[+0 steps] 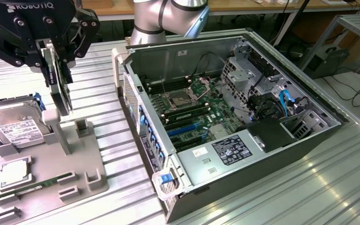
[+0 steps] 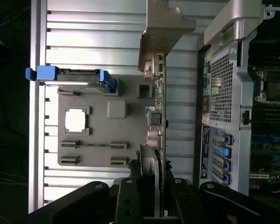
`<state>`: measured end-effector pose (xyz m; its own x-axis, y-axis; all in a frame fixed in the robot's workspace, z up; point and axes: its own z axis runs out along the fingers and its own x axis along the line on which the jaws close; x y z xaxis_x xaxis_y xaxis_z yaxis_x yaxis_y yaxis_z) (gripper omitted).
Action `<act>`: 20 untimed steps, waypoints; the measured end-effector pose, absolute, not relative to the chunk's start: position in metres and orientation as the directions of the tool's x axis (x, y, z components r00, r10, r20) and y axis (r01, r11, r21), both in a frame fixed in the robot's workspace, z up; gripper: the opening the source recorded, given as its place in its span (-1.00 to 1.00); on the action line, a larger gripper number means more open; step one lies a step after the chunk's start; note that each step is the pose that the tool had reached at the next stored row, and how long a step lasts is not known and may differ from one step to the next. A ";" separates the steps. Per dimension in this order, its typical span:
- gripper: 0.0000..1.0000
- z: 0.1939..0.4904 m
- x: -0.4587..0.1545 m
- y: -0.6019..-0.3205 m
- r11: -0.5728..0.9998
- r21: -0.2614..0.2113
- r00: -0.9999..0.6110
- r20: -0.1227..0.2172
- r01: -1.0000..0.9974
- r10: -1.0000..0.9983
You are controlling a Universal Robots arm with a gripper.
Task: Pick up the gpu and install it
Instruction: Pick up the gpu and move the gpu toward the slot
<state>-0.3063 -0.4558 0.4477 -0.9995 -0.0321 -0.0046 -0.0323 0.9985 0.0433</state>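
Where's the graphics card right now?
On the exterior view's left, the graphics card hangs in the robot's jaws over the grey tray, beside the computer case.

Open computer case (image 1: pixel 180 51) lies on its side on the slatted metal table (image 1: pixel 318 187), motherboard (image 1: pixel 196 105) exposed. At the exterior view's left, a grey fixture (image 1: pixel 80 157) carries a hard drive (image 1: pixel 14 126) at the far end, a processor (image 1: pixel 14 171) mid-way and a RAM stick (image 1: pixel 39 183) nearest.
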 end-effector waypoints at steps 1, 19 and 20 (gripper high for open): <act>-0.44 0.449 -0.306 -0.456 0.999 0.043 -0.999 -0.005 -0.032 -0.032; -0.44 0.477 -0.306 -0.456 0.999 0.044 -0.999 -0.005 -0.033 -0.032; -0.44 0.476 -0.306 -0.456 0.999 0.043 -0.999 -0.005 -0.033 -0.032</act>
